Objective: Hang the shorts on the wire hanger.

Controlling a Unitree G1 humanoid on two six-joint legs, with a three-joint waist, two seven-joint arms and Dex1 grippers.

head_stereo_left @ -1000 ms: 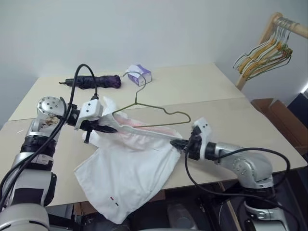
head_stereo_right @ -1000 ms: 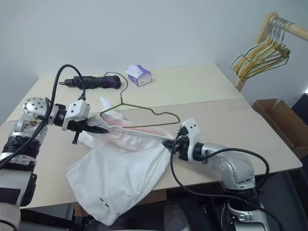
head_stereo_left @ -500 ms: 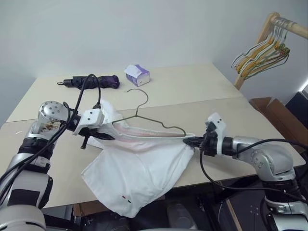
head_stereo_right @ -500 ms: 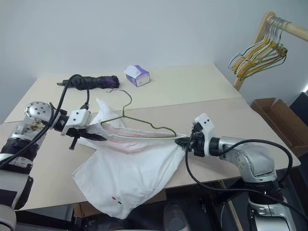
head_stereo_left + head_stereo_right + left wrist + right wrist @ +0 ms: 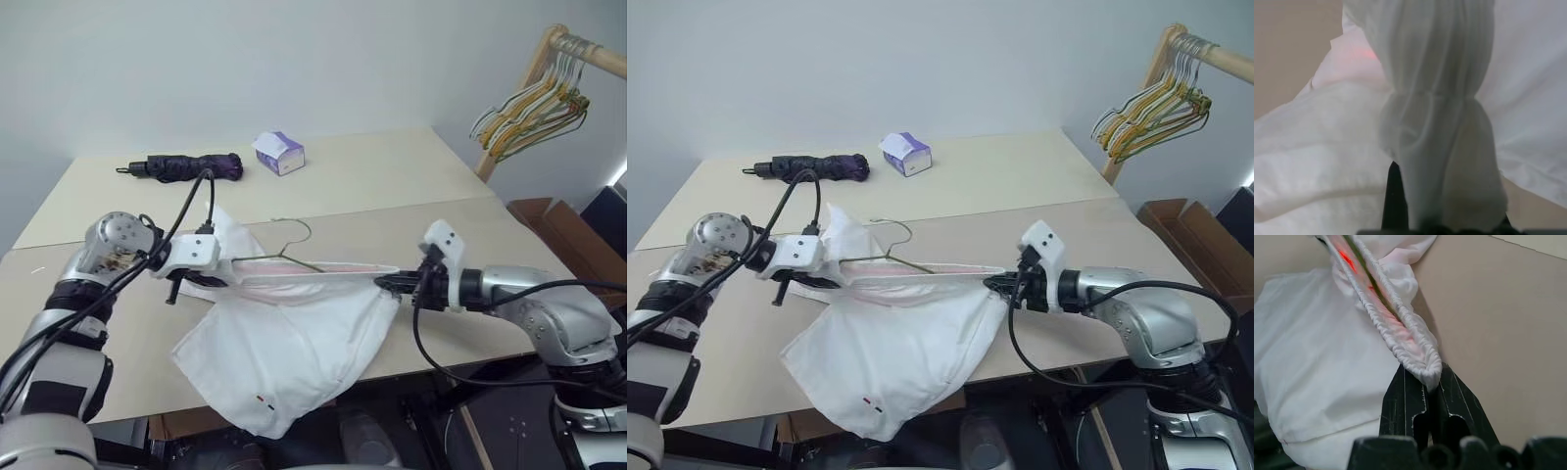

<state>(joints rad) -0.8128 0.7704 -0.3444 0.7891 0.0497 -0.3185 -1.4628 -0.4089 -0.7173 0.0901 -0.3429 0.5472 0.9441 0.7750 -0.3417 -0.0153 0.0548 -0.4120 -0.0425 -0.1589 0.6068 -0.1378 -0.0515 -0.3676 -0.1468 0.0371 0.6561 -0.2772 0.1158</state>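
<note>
The white shorts [image 5: 294,343] hang over the table's [image 5: 392,186] front edge, their gathered waistband [image 5: 313,273] pulled taut between both grippers. My left gripper [image 5: 223,277] is shut on the bunched left end of the waistband [image 5: 1435,122]. At the other end, my right gripper [image 5: 384,284] is shut on the waistband, which is pinched between its black fingers [image 5: 1405,396]. The olive-green wire hanger [image 5: 292,240] lies low along the waistband, its hook sticking up above the cloth. Its wire [image 5: 1364,264] runs inside the waistband opening.
A folded purple umbrella [image 5: 191,166] and a small tissue box [image 5: 278,153] lie at the table's far side. A wooden rack with a bunch of yellow and green hangers [image 5: 534,108] stands at the right, with a cardboard box [image 5: 563,230] on the floor beneath.
The grippers have drawn apart and the waistband is now stretched straight. The hanger has tipped down from standing above the cloth to lying along the waistband. My left hand sank, my right rose.
</note>
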